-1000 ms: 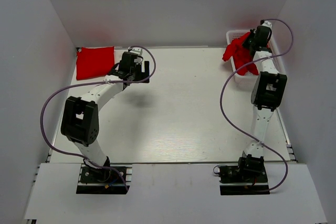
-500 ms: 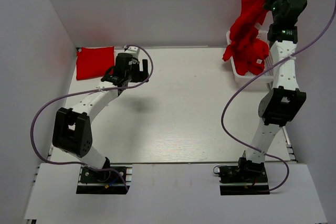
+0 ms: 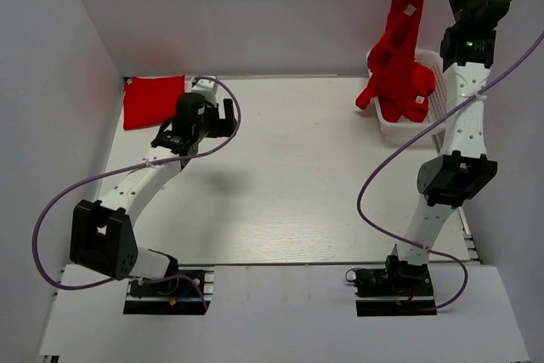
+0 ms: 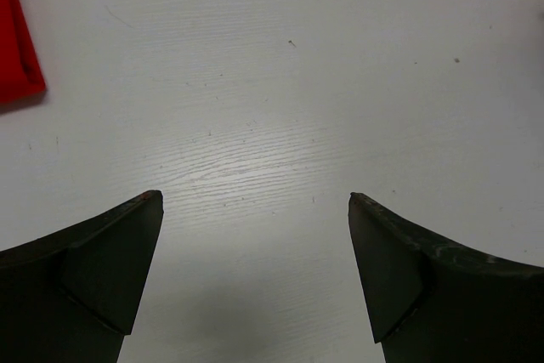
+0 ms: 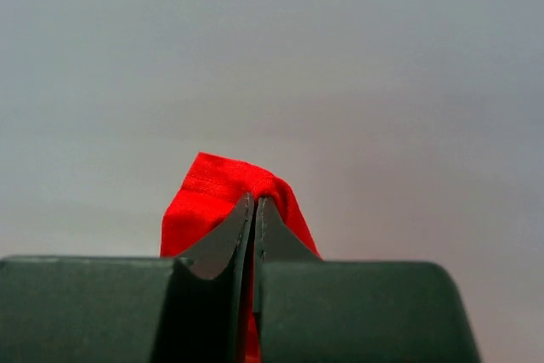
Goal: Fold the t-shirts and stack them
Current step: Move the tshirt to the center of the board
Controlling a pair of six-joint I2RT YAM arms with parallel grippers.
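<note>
Pale grey walls closed in a whitish wood-grain bench (image 3: 289,184). Our task's thing at that moment was one bright red cloth t-shirt (image 3: 398,40), which hung high over the far right corner, bunched and long, with a small white tag (image 3: 409,9) showing on it. Its top edge was pinched in the right fingers (image 5: 223,248), which were closed tight on a fold of red cloth. The wrist view showed only that fold poking up above the tips against blank wall. We judged that the height served a purpose: held up there, the shirt could drop free of the rest, so that a single garment came away.

Its lower end reached down to the white plastic mesh basket (image 3: 406,129), where more crumpled red t-shirts (image 3: 412,95) lay. Whether the hanging hem was clear of that heap we could not tell.

Well apart, at the far left corner, a folded red t-shirt (image 3: 153,101) lay flat as a neat rectangle. We took it for the start of the stack, parked out of the working middle. Near it the left fingers (image 4: 102,261) stood wide open, holding nothing, well above bare bench, likely placed to help spread the next shirt.
</note>
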